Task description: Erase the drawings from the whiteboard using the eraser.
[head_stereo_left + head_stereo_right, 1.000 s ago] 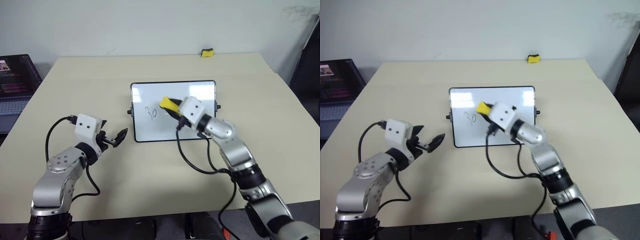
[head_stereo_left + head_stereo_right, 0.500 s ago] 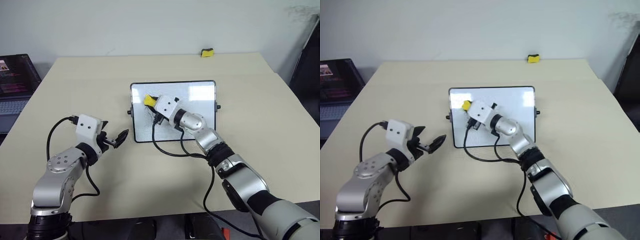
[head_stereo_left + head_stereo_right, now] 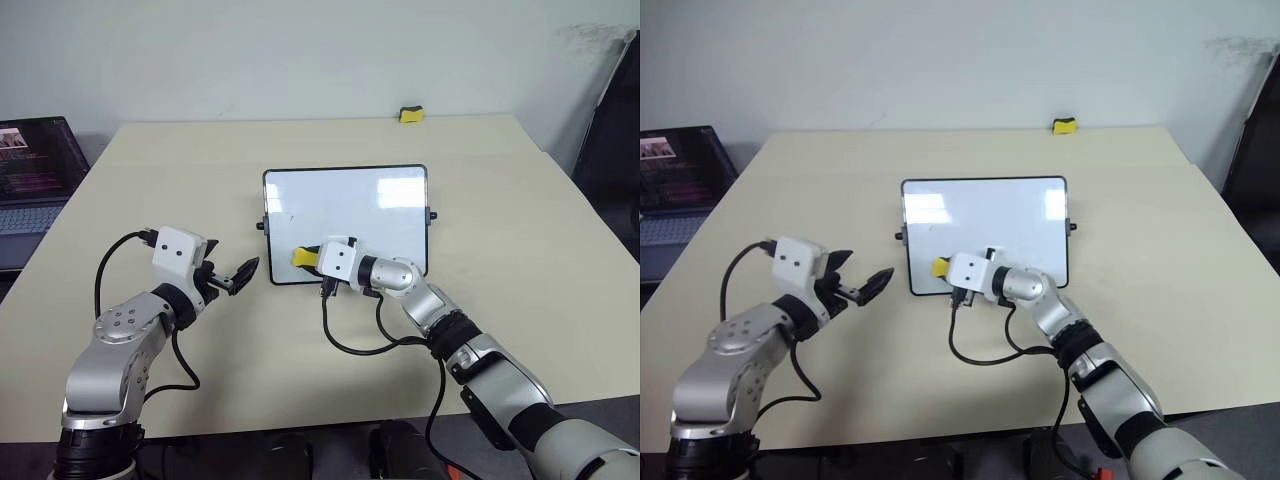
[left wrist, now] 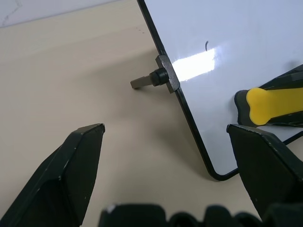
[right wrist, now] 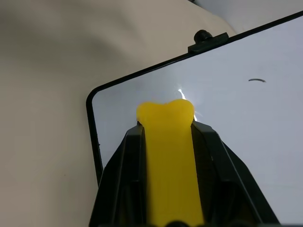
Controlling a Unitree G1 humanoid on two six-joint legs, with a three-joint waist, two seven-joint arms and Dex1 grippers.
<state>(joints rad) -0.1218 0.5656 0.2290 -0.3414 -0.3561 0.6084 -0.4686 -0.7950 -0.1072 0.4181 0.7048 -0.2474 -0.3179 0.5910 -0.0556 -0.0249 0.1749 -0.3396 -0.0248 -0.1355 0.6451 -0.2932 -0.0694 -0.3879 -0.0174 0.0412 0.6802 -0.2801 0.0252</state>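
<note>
Eraser at the whiteboard's near-left corner

Right claw (image 3: 312,258), clamped on the eraser (image 3: 303,257), has swept down the whiteboard (image 3: 345,200), clearing the "30" (one tiny stroke (image 5: 256,80) remains); left claw (image 3: 232,277) waits wide beside it.

The left tool (image 4: 168,156) hangs spread wide over the worktop (image 4: 71,71), just beside the whiteboard (image 4: 227,42) corner; the eraser (image 4: 272,101) presses on the whiteboard near that corner.

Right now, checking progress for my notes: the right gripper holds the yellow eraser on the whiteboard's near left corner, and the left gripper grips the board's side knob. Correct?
Not quite. The left gripper is open over the table, off the whiteboard; the left wrist view shows it. The right gripper does hold the eraser there.
</note>
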